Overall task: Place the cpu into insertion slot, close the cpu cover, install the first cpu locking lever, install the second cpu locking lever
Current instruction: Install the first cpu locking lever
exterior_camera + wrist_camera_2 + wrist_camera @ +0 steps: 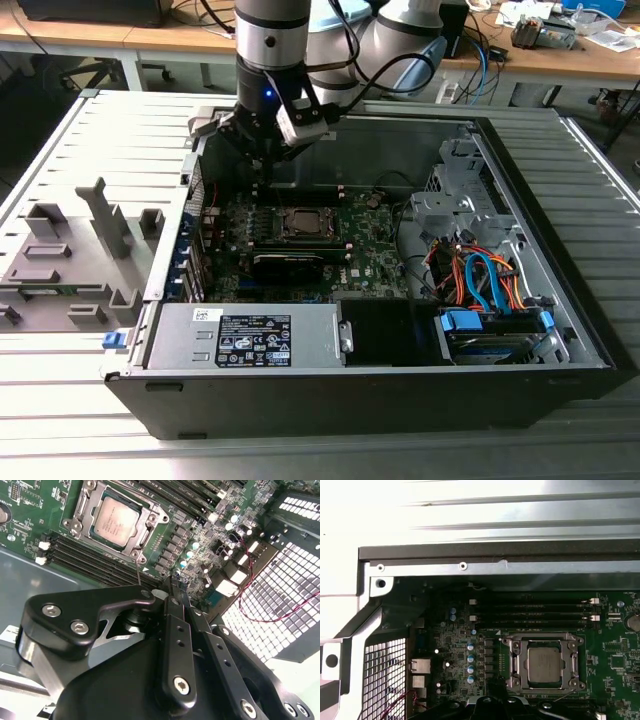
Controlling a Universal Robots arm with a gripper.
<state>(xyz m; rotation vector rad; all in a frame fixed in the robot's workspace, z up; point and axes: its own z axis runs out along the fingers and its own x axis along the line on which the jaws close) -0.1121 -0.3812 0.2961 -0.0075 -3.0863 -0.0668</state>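
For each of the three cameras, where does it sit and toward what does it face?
Exterior view: off the arm, above the open computer case, looking down at the motherboard; arm and gripper show.
Second wrist view: on the arm, looking past the gripper at the cpu.
First wrist view: on the arm, facing the cpu and case wall; the gripper's edge shows.
Shared: all show the cpu seated under the cpu cover.

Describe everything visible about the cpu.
The cpu is a small flat square chip with a dull silver-grey metal top bearing faint print. It lies flat, seated in the socket on the green motherboard, with the cpu cover, a silvery metal frame, closed around its edges. In both wrist views the chip shows through the frame's window. Nothing else touches it.
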